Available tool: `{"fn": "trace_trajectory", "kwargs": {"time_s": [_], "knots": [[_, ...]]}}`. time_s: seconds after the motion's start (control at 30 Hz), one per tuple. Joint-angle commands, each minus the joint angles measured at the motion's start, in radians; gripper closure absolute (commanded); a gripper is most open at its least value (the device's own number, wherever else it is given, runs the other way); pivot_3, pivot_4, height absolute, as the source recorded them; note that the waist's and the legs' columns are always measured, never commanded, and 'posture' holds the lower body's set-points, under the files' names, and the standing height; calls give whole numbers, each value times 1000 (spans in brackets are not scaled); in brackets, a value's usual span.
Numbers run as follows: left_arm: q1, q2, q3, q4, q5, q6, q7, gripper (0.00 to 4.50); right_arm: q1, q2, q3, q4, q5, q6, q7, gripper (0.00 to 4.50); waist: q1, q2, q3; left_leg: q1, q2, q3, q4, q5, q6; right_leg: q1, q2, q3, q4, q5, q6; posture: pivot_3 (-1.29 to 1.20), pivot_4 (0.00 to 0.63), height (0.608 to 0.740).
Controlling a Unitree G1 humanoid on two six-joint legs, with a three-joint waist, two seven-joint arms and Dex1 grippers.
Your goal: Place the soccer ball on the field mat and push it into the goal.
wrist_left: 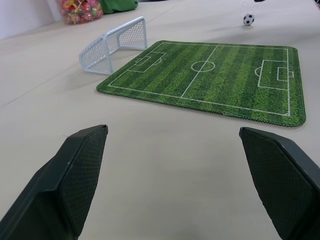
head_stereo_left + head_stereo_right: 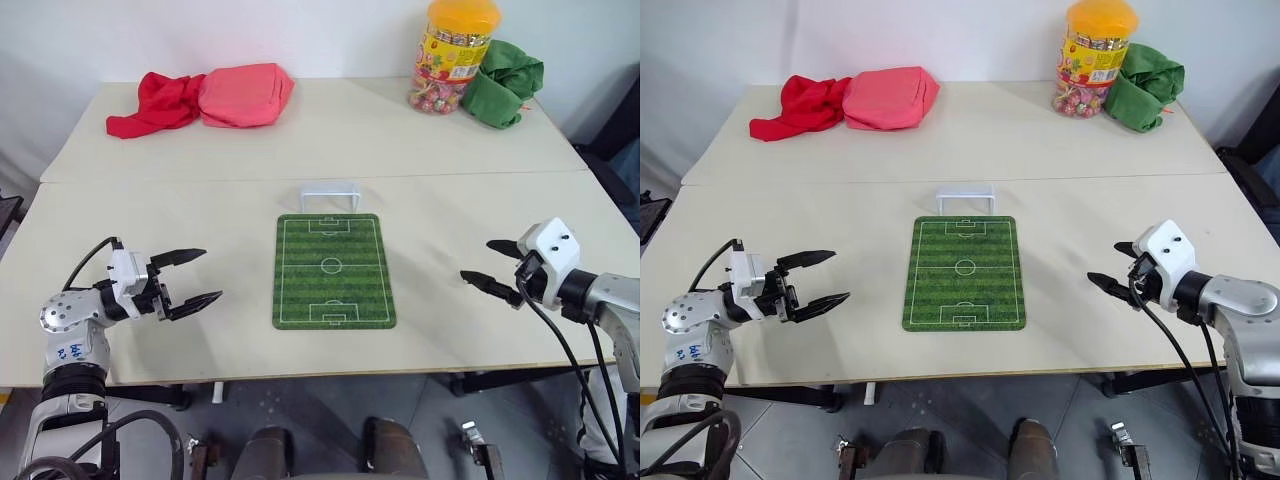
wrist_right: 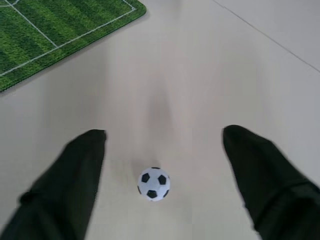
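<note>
The soccer ball point(image 3: 154, 184), white with black patches, is on the bare tabletop below the fingers of my right gripper point(image 3: 164, 132), touching neither. That gripper point(image 2: 482, 262) is open and hangs right of the field mat point(image 2: 333, 270). The mat lies flat at the table's middle, green with stripes and white lines. The white goal point(image 2: 330, 195) stands at its far short edge. The left wrist view shows the ball point(image 1: 248, 19) beyond the mat's point(image 1: 210, 75) far side. My left gripper point(image 2: 205, 275) is open and empty, left of the mat, pointing toward it.
At the back of the table lie a red cloth point(image 2: 150, 105) and a pink pouch point(image 2: 245, 95) on the left. A candy jar point(image 2: 453, 55) and a green cloth point(image 2: 503, 82) stand on the right. A seam point(image 2: 200, 180) crosses the table behind the goal.
</note>
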Motion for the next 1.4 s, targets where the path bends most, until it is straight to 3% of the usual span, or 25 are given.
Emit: {"fn": "trace_trajectory", "kwargs": {"time_s": [0.03, 0.57, 0.67, 0.97, 1.2, 1.4], "knots": [[-16, 5, 6, 14, 3, -19, -8, 0, 0, -13, -21, -4, 14, 2, -8, 36, 1, 0, 0, 0, 0, 0, 0, 0, 0, 0, 0, 0, 0, 0, 0, 0, 150, 740], [6, 18, 19, -8, -8, -21, -9, 0, -82, 51, 89, 267, -25, -98, 8, 36, -4, 0, 0, 0, 0, 0, 0, 0, 0, 0, 0, 0, 0, 0, 0, 0, 150, 740], [10, 21, 22, -12, -9, -21, -6, 0, -91, 53, 96, 285, -26, -110, 17, 603, -4, 0, 0, 0, 0, 0, 0, 0, 0, 0, 0, 0, 0, 0, 0, 0, 150, 740], [33, 26, 29, -33, -14, -18, -3, 0, -70, 48, 90, 287, -21, -122, 20, 3605, -2, 0, 0, 0, 0, 0, 1, 0, 0, 0, 0, 0, 0, 0, 0, 0, 150, 740], [47, 23, 16, -56, -16, -11, -38, 0, -75, 5, 87, 105, 5, -99, 49, 3653, -2, 0, 0, 0, 0, 0, 1, 0, 0, 0, 0, 0, 0, 0, 0, 0, 150, 740], [82, 18, 16, -84, -26, -2, -74, 0, -158, -62, 198, -121, 56, 102, 140, 3653, -6, 0, 0, 0, 1, 0, 1, 0, 0, 0, 0, 0, 0, 0, 0, 0, 150, 740]]}}
